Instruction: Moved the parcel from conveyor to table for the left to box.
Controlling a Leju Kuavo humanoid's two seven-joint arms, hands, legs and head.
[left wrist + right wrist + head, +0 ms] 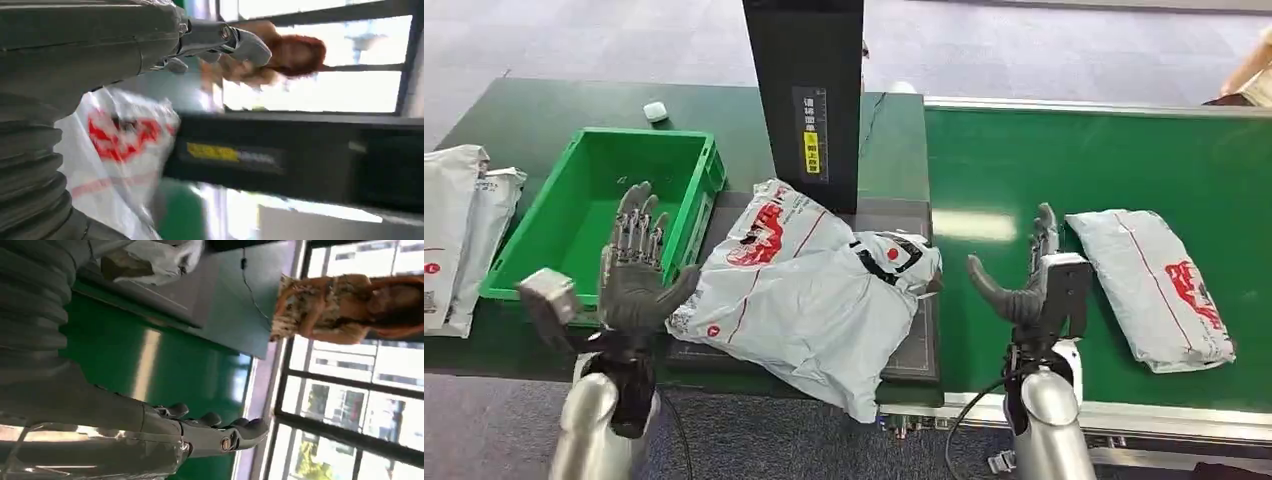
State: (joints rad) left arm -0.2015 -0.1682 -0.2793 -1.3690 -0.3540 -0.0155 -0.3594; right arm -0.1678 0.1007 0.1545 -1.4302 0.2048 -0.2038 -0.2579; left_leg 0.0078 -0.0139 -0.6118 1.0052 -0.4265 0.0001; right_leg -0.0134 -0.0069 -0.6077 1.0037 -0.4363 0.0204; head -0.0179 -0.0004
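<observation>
One parcel (809, 295) between both hands.

The black post (804, 90) has a label (810, 134) on its front. The label is dark on top with small white signs running down it, and has a yellow patch lower down. The signs are too small to read. In the left wrist view the same yellow patch shows on the post as a blur.

The big grey parcel (809, 300) on the table has a red picture printed on it, a thin red line and small red round marks. No words on it can be read.

The grey parcel on the conveyor (1152, 285) has a red print and a red line too. Its print is too small to read.

The white bags (459, 230) at the left edge carry a small red round mark, not readable.
</observation>
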